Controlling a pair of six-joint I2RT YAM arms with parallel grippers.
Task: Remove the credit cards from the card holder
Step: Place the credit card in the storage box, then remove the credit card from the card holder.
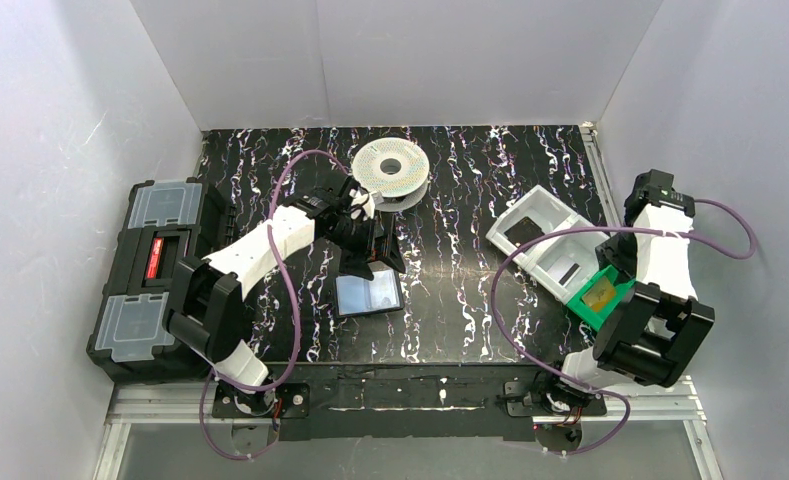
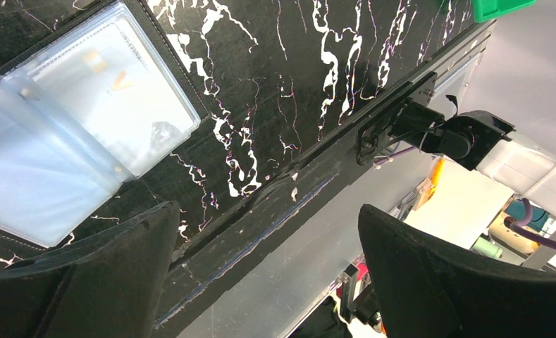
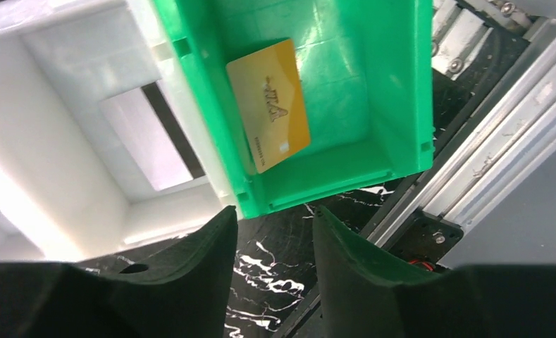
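The card holder (image 1: 370,295) lies open on the black marbled table, bluish-grey inside facing up. In the left wrist view its clear sleeves (image 2: 77,120) show only small orange marks. My left gripper (image 1: 373,263) hovers just behind the holder, open and empty, with its fingers (image 2: 106,274) wide apart. An orange-tan credit card (image 3: 269,104) lies flat in the green bin (image 3: 394,84), also seen from above (image 1: 602,296). A pale flat card-like rectangle (image 3: 144,144) lies in the white bin beside it. My right gripper (image 3: 271,224) is open and empty above the bin's near edge (image 1: 615,268).
A big black toolbox (image 1: 155,270) stands at the left edge. A white spool (image 1: 390,168) sits at the back centre. White bins (image 1: 545,235) stand right of centre, against the green one. A metal rail (image 1: 410,400) runs along the table's front edge.
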